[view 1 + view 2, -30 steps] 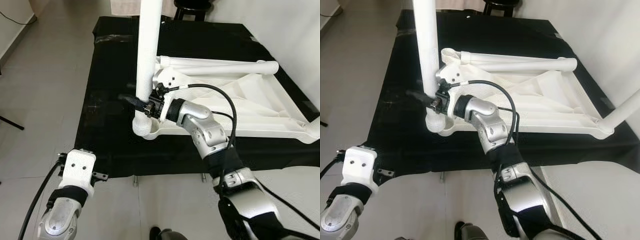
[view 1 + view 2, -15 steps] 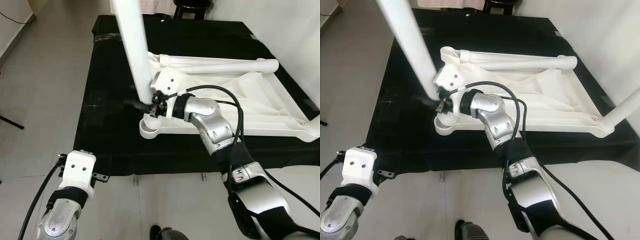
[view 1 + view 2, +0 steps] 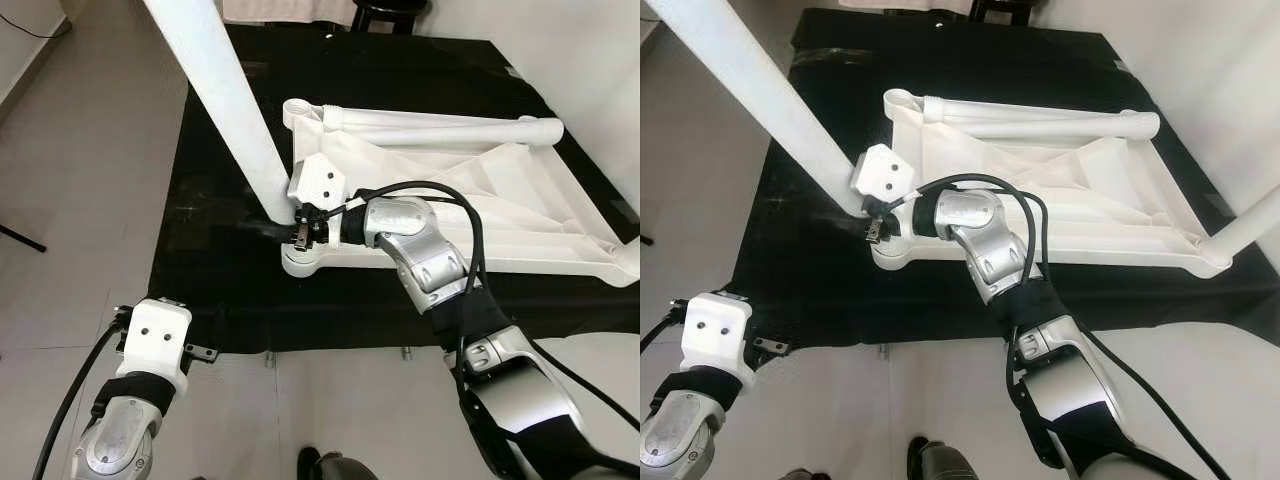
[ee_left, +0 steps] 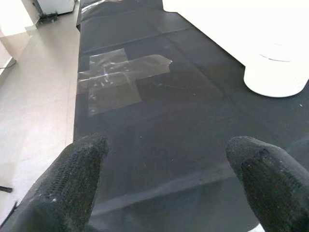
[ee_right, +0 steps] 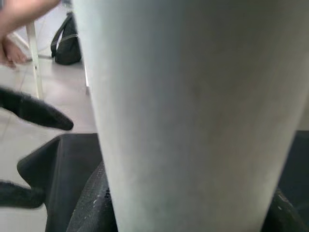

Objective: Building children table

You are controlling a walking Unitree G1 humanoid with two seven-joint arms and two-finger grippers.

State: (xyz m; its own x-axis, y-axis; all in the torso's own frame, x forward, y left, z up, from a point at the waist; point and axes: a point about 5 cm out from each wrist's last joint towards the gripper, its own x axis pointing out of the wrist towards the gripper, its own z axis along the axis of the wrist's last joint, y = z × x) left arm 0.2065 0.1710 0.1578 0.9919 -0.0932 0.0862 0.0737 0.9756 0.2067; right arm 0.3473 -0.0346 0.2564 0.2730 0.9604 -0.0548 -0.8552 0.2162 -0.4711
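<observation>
The white tabletop lies upside down on a black-covered table. One leg lies across it, another stands at the near right corner, and the leg in hand leans away from its corner socket — judged not yet seated, so most of the build remains. The right end effector, forearm bent across the frame, clenches that leg near its base. The left end effector hangs low over the table's edge — fingers spread, empty.
</observation>
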